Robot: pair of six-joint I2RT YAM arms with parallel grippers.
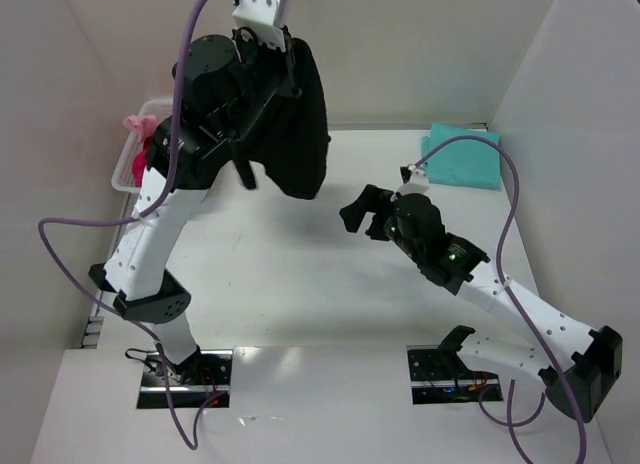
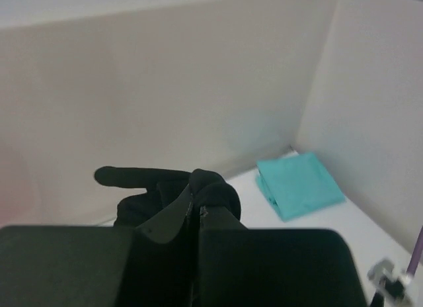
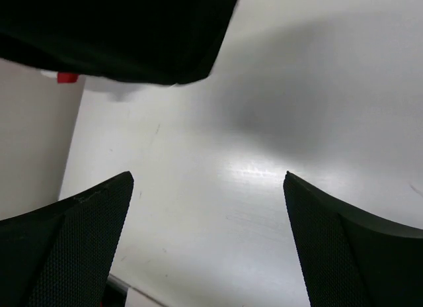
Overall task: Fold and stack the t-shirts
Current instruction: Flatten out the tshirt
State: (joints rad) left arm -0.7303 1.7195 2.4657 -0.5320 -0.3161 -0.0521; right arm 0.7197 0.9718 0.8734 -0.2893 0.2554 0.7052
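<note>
Top view: soft black cloth t-shirt [image 1: 300,134] hung aloft, far left of white table [image 1: 290,284]. Folded teal cloth t-shirt [image 1: 462,156] lay far right. Your right gripper [image 1: 365,216] near black shirt, apart from it.
Left wrist: your left gripper [image 2: 197,211] clenched on black cloth.
Right wrist: jaws wide, empty.
Judged step: lift for spreading; next move needs second hold on hanging edge.
Sleeves, hem indistinguishable; grip point hidden from above.

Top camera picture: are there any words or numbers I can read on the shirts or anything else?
No text can be read anywhere.
The black t-shirt, the teal t-shirt and the pink t-shirt look plain.
A small red patch in the right wrist view is too blurred to tell if it has letters.
</note>
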